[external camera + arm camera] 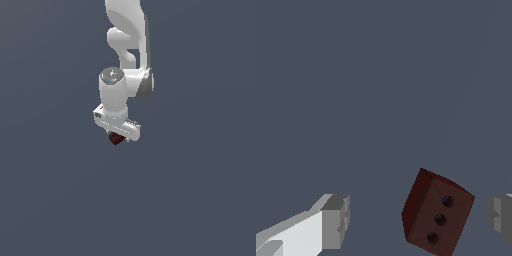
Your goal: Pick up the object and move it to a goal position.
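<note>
Over a plain slate-grey ground, the gripper (119, 136) hangs with its fingers (336, 222) apart and the maroon cube (437, 214) lying tilted between them, nearer one finger, so centring before closing should avoid a skewed pinch.

A small dark maroon cube (437, 212) bears three black dots in a row on one face. The gripper (119, 131) is white with grey fingertips (336, 221), against a plain slate-blue ground (50, 190).
</note>
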Controlling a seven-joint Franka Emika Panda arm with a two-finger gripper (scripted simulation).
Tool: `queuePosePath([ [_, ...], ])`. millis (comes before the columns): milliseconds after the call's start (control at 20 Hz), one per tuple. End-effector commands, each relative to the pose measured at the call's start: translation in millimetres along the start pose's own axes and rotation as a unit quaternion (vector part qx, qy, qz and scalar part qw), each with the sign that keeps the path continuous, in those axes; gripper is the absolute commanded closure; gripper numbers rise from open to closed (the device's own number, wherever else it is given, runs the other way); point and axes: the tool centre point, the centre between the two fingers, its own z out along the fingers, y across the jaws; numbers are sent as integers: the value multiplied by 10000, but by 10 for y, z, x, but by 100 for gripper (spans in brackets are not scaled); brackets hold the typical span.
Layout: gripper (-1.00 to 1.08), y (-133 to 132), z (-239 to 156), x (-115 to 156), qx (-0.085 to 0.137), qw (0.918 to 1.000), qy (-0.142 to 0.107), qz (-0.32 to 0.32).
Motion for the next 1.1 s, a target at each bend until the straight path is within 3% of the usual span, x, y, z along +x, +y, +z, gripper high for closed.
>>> queuePosePath([
  [0, -92, 76, 101, -100, -17, 9992, -40, 405],
  [550, -92, 344, 400, -441, -108, 9850, -150, 1713],
  [1050, -92, 412, 465, -526, -138, 9792, -171, 2019],
])
